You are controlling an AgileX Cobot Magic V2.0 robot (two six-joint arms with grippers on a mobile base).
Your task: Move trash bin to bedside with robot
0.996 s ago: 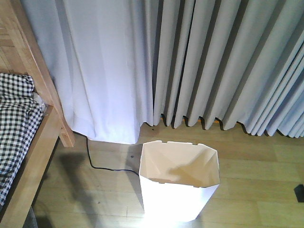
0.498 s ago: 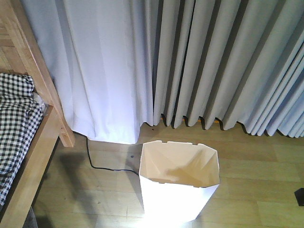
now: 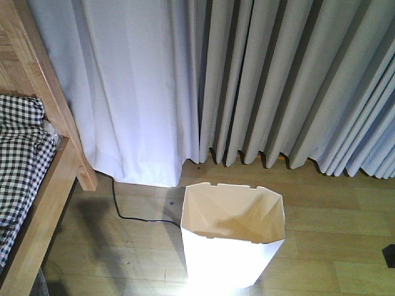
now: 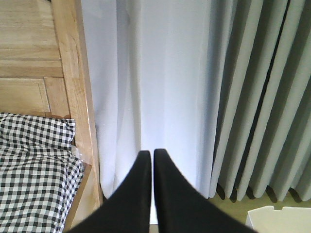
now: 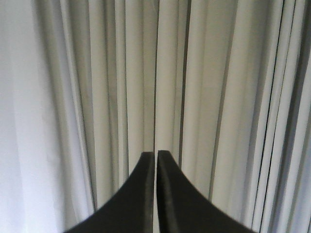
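The white faceted trash bin (image 3: 231, 256) stands upright on the wooden floor, low in the front view, its cream inside empty. A corner of its rim shows at the bottom right of the left wrist view (image 4: 279, 218). The bed, with light wooden frame (image 3: 52, 179) and checked bedding (image 3: 18, 160), is at the left, a floor gap apart from the bin. It also shows in the left wrist view (image 4: 68, 97). My left gripper (image 4: 151, 154) is shut and empty, facing the curtain beside the bed. My right gripper (image 5: 156, 154) is shut and empty, facing the curtain.
Grey pleated curtains (image 3: 278, 80) hang to the floor behind the bin. A black cable (image 3: 126, 213) trails on the floor between bed and bin. A small dark object (image 3: 389, 254) sits at the right edge.
The view has not shifted; the bin and bed stay where they were in the frame.
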